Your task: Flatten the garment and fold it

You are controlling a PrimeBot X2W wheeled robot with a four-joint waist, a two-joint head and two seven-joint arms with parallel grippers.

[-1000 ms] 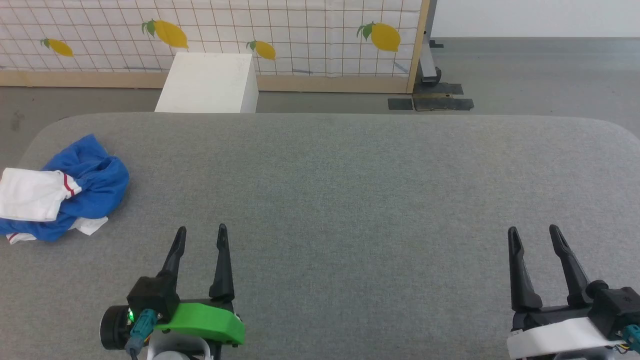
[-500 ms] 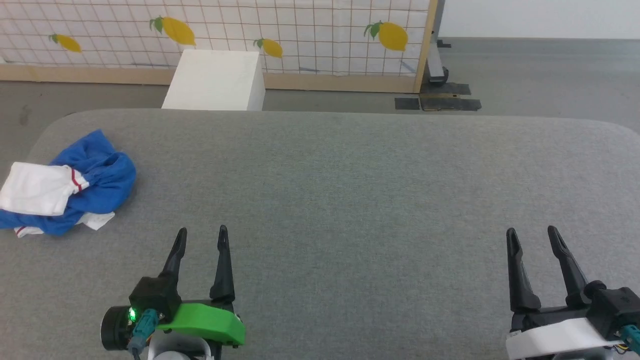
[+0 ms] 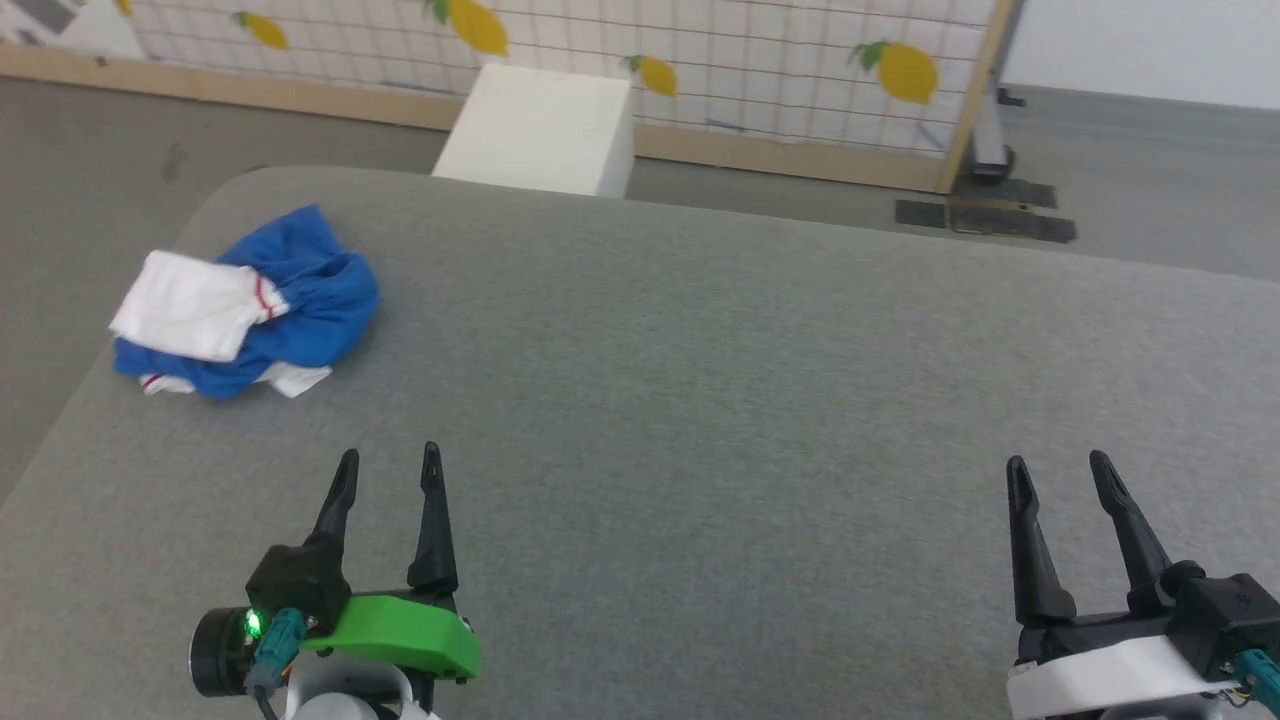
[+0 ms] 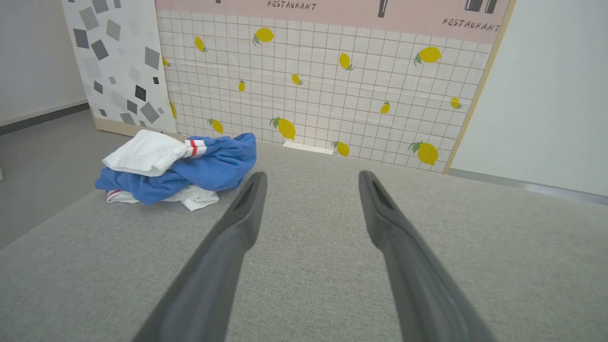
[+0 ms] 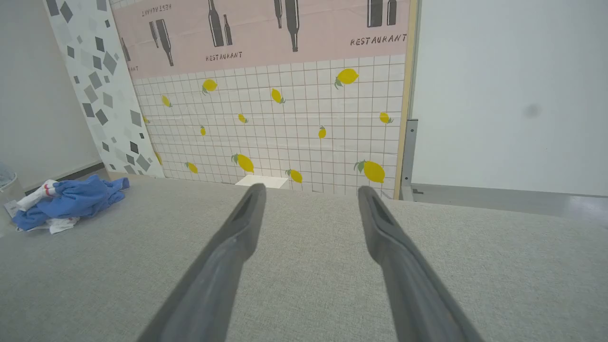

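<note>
In the head view, your whole picture has swung since the earlier frames: the camera has turned, not the things. The garment (image 3: 250, 300), which sat cut off at the left edge before, now shows whole. It is one crumpled blue heap with a white sleeve on top, lying near the far left corner of the grey table (image 3: 700, 400). You have two grippers low in the frame, much where they were. The left gripper (image 3: 389, 452) has its two dark fingers spread and nothing between them. The right gripper (image 3: 1057, 460) is likewise spread and empty. Both are well apart from the garment. One white box (image 3: 540, 130) stands beyond the table, in front of the lemon-print screen (image 3: 760, 70).

In the left wrist view, the left gripper (image 4: 311, 175) has two fingers parted over bare table. The garment (image 4: 180, 166) lies ahead and to the left, a red stripe showing on its white sleeve.

In the right wrist view, the right gripper (image 5: 308, 187) stands parted too. You see the garment (image 5: 71, 202) far off at the left edge.
</note>
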